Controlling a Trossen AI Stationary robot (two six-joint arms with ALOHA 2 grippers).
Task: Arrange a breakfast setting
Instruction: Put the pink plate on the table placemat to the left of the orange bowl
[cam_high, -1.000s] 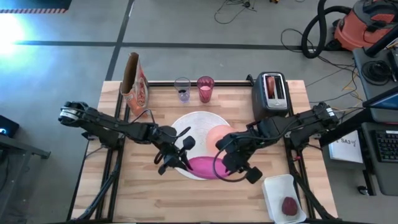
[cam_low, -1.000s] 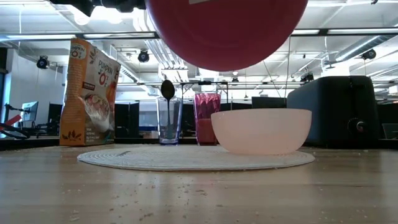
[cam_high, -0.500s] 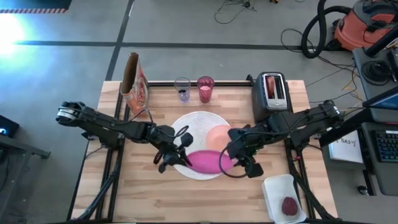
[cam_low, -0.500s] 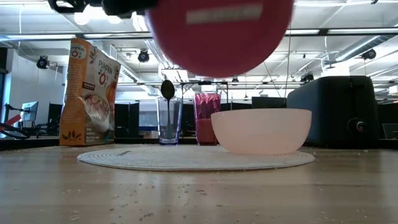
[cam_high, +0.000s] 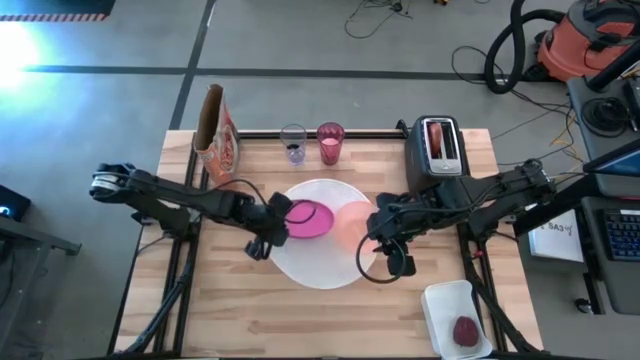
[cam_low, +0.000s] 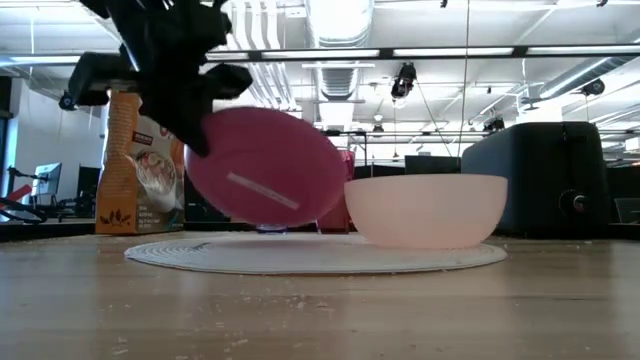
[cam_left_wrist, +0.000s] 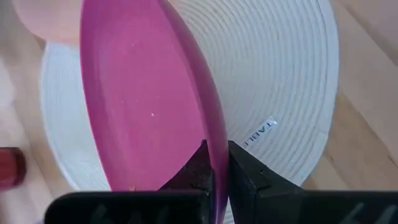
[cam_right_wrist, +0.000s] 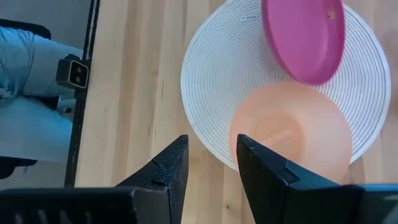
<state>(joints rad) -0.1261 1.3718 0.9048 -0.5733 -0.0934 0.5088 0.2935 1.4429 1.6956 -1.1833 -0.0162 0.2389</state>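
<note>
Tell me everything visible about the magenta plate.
The magenta plate is round, shallow and smooth, looks like glossy plastic, and appears empty. It is off the surface, tilted steeply rather than lying flat, hanging over the left part of the white round mat, beside the pale pink bowl. The left pincer is shut on its rim, one finger on each face; nothing else is seen touching it. A pale sticker strip crosses its underside in the low view.
</note>
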